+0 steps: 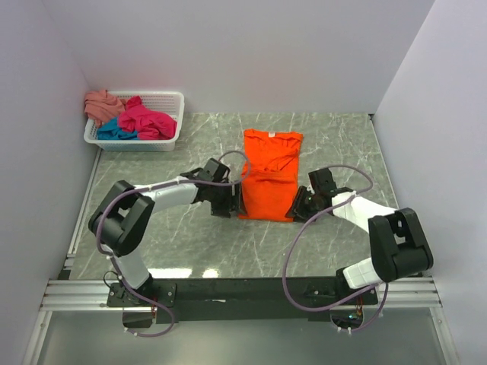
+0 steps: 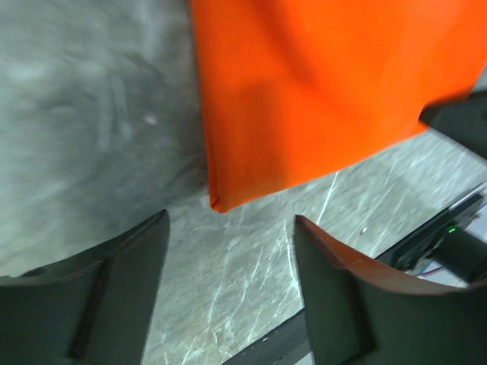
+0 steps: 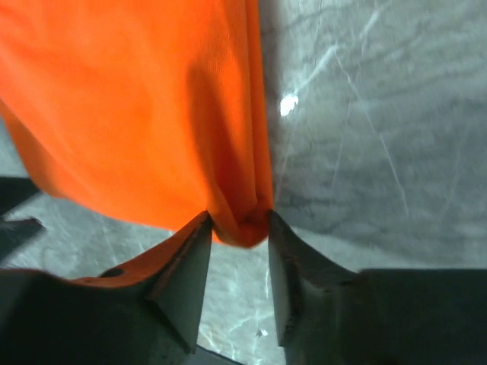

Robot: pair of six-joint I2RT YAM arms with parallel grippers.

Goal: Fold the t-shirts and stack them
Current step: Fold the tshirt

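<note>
The orange t-shirt (image 1: 270, 173) lies flat at the centre of the marble surface (image 1: 190, 243), folded into a long strip with its collar toward 12 o'clock. The left hand (image 1: 228, 199), at the strip's 7 o'clock corner, has its fingers spread and empty, with the cloth corner just ahead of them and untouched. The right hand (image 3: 240, 224), at the 5 o'clock corner, pinches a bunch of the orange hem. At 11 o'clock, a white basket (image 1: 171, 99) holds the magenta t-shirt (image 1: 146, 120), teal t-shirt (image 1: 116, 132) and salmon t-shirt (image 1: 101, 103).
</note>
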